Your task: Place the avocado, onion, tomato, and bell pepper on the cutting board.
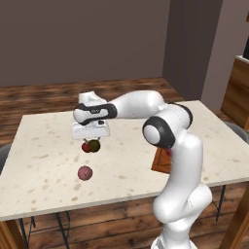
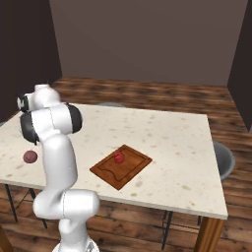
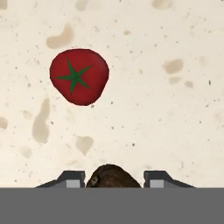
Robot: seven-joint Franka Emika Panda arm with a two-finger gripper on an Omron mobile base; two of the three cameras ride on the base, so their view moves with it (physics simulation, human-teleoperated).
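The claw [image 1: 92, 142] grips the avocado [image 3: 113, 176] between its fingers, above the table [image 1: 44, 160]. In the hand view the tomato [image 3: 78, 76] lies at eleven o'clock of the avocado, apart from it. The onion [image 1: 85, 172] sits near the table's front edge, open surface around it. The cutting board [image 2: 121, 166] holds one red item [image 2: 118, 157].

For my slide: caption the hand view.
End effector gripping dark olive-brown avocado above speckled counter, red tomato beyond.
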